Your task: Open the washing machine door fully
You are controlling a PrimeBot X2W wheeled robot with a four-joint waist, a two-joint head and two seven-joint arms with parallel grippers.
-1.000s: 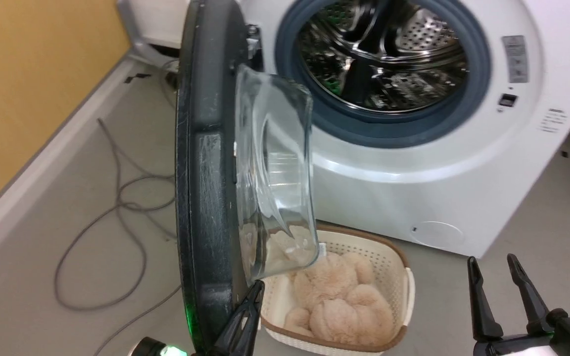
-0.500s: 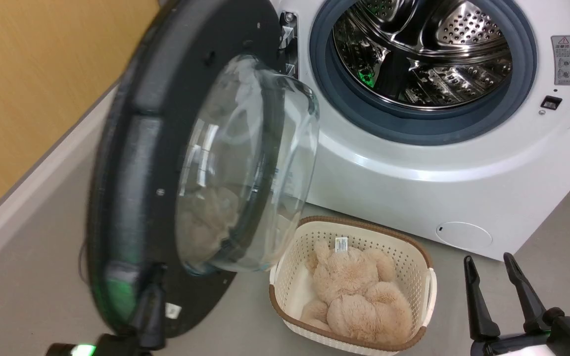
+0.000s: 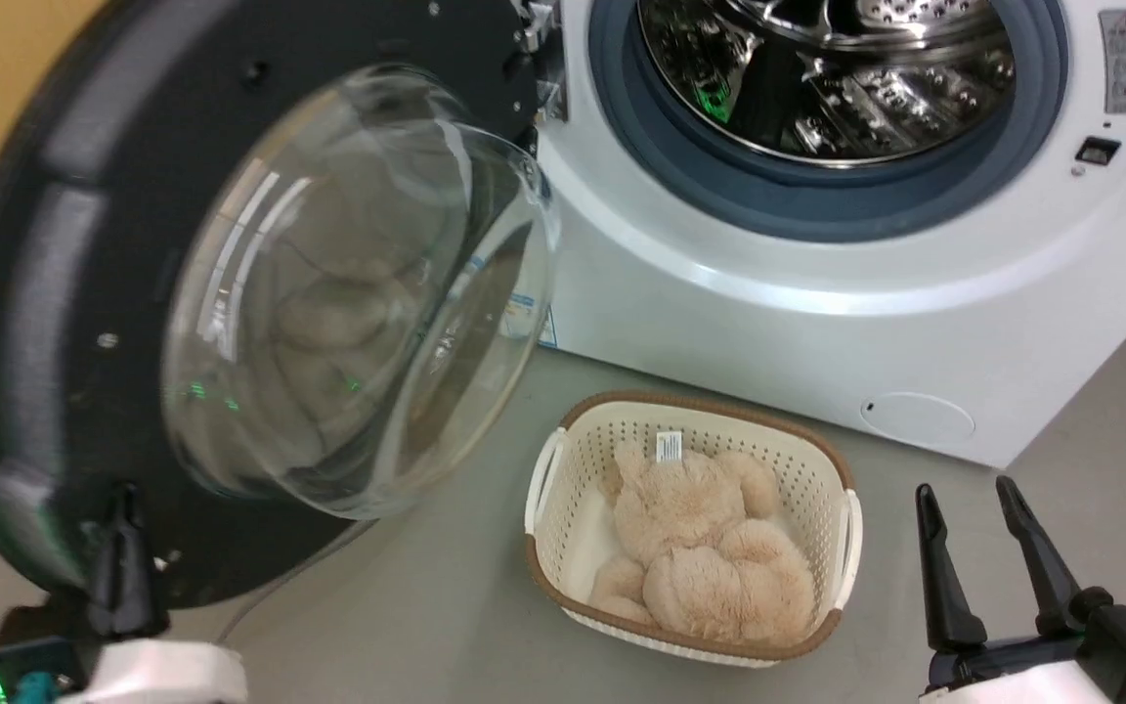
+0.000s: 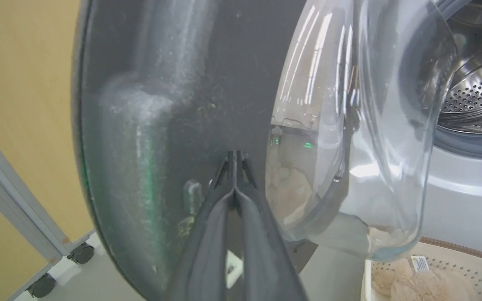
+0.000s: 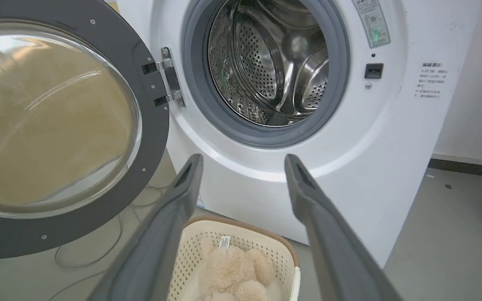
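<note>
Swing-open step: clenched left gripper (image 3: 121, 518), lower left, presses the door (image 3: 45, 244); right gripper (image 3: 965, 487) idles spread. Next, push wider (nearly done).

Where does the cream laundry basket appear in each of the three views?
Head view: laundry basket at lower centre, whole.
Left wrist view: bottom right corner, cut off by the edges.
Right wrist view: bottom centre, partly cut off.
Shared landmark: washing machine door, up and left of the basket in each.
</note>
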